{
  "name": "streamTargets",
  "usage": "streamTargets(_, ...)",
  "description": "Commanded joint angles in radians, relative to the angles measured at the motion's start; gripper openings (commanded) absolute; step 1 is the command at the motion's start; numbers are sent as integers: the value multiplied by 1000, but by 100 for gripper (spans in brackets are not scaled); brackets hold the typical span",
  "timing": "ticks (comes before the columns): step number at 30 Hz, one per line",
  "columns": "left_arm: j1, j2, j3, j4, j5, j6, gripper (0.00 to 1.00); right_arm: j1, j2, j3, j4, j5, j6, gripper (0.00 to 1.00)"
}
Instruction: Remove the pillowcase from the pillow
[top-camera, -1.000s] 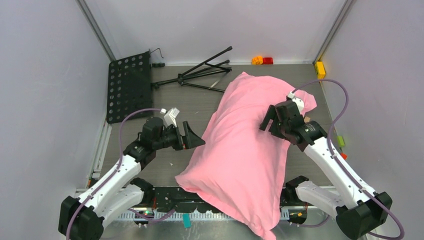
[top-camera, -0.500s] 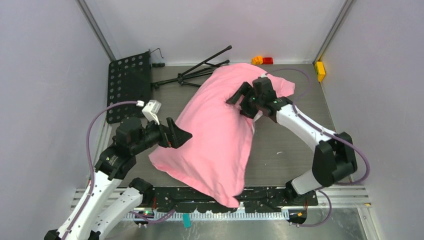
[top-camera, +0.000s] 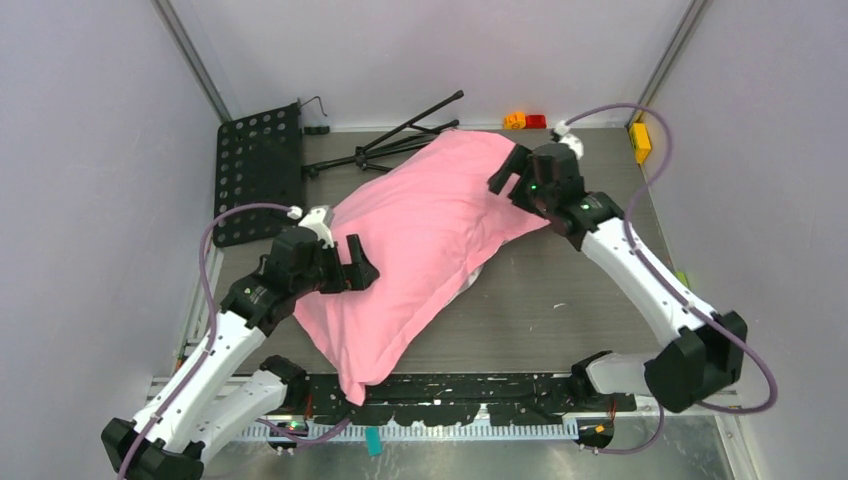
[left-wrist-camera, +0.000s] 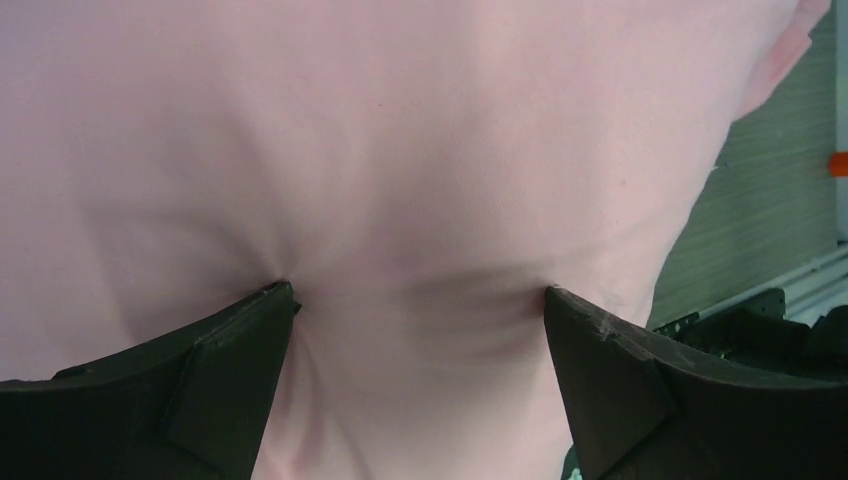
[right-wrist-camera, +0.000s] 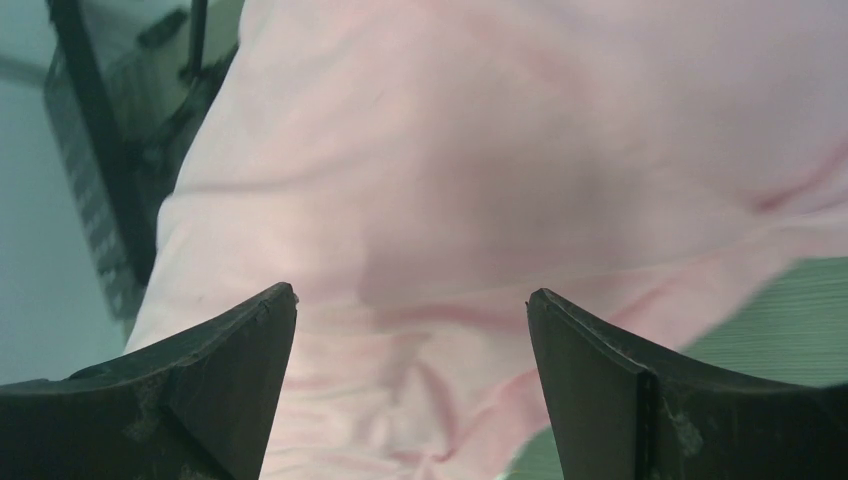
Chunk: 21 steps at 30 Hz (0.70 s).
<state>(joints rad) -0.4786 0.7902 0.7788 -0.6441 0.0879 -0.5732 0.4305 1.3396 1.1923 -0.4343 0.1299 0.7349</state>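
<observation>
Two arms work on one pink pillowcase, which lies flat on the table and runs slantwise from the near left to the far right. The cover still encloses most of the pillow. Only a small white patch of the pillow shows, at the cover's near right edge about halfway along.

Left gripper: positioned at the left long edge of the pillowcase.
- The wrist view shows the jaws spread wide.
- Both fingertips press into the fabric.
- Creases fan out from each contact point.
- No fold is pinched between the jaws.

Right gripper: positioned over the far right end of the pillowcase.
- Its jaws are also spread apart, with pink fabric filling the gap in the wrist view.
- Nothing is clamped.
- The tips do not touch the cloth.

Other items on the table:
- A black perforated panel lies at the far left.
- A folded black stand lies beside the panel, its legs reaching the far end of the pillowcase.
- Small orange and red blocks sit against the back wall.
- A yellow block sits in the far right corner.
</observation>
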Motion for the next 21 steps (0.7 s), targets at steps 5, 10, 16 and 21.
streamTargets(5,1,-79,-38,-62,-310,-69,100,-206,-77,-19,-68,152,-122,91)
streamTargets(10,3,-93,-71,-58,-300,-94,100,-211,101,53,-85,-145,-183,89)
streamTargets(16,4,-61,-125,3,-216,-157,99,-210,78,-48,-33,-271,-214,86)
streamTargets(21,4,-81,-190,123,-168,-193,65,-211,7,-106,-55,-274,-261,53)
